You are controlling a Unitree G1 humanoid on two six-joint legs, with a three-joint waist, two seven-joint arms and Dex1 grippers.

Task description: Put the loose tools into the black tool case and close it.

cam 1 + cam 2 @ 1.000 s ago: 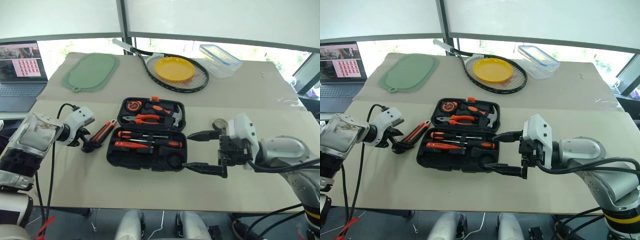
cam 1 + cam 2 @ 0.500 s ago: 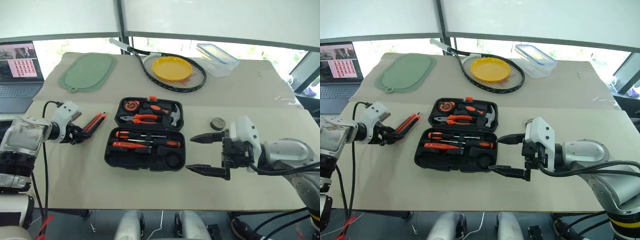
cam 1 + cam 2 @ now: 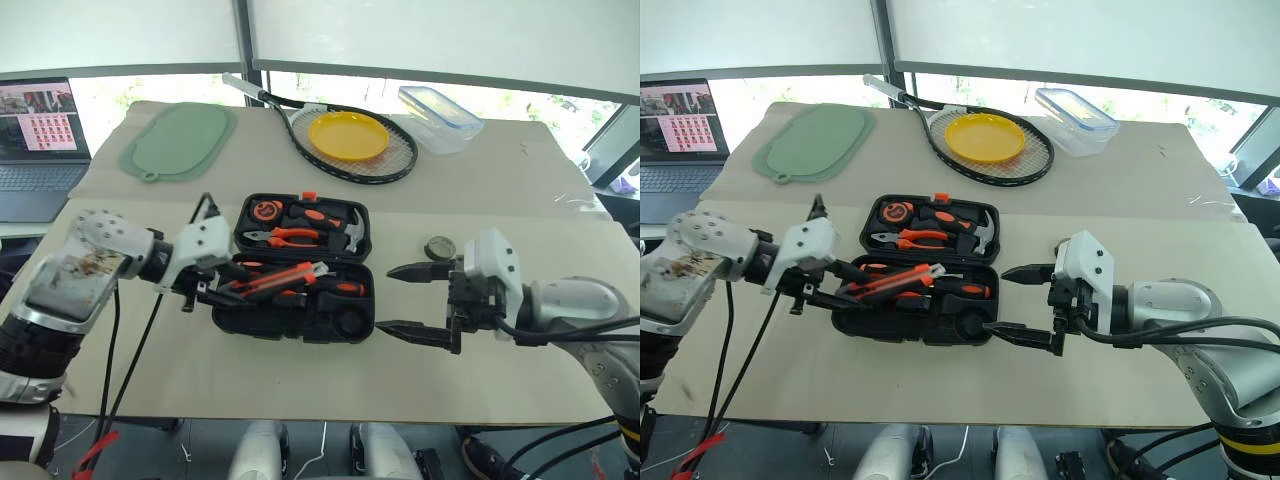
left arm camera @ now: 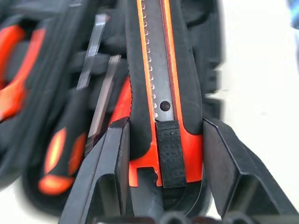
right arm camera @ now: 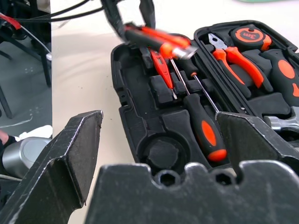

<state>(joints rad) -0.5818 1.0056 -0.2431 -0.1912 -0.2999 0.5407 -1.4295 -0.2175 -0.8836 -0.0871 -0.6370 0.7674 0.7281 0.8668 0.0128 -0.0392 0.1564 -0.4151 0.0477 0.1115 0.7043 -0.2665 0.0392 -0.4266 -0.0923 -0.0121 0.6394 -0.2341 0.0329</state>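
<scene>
The black tool case (image 3: 226, 318) lies open in the middle of the table. Its far half holds pliers, a hammer and a tape measure. Screwdrivers (image 3: 342, 288) lie in the near half, with a slim orange one (image 5: 159, 65) beside them. My left gripper (image 3: 218, 289) is shut on the orange-black utility knife (image 3: 278, 280). It holds the knife just over the near half, blade end pointing right. In the left wrist view the knife (image 4: 161, 93) sits between both fingers (image 4: 112, 172). My right gripper (image 3: 387, 298) stands open just right of the case. The small dark tape roll (image 3: 438, 245) lies on the table behind it.
At the back lie a green mat (image 3: 178, 140), a racket (image 3: 395, 160) with a yellow plate (image 3: 348, 136) on it, and a clear food box (image 3: 440, 118). A laptop (image 3: 40, 130) stands off the table's left side. The table's near edge runs close below both grippers.
My left gripper has shut on the utility knife, lifted it from the table left of the case, and swung it right over the case's near half. The right gripper stays open in place.
</scene>
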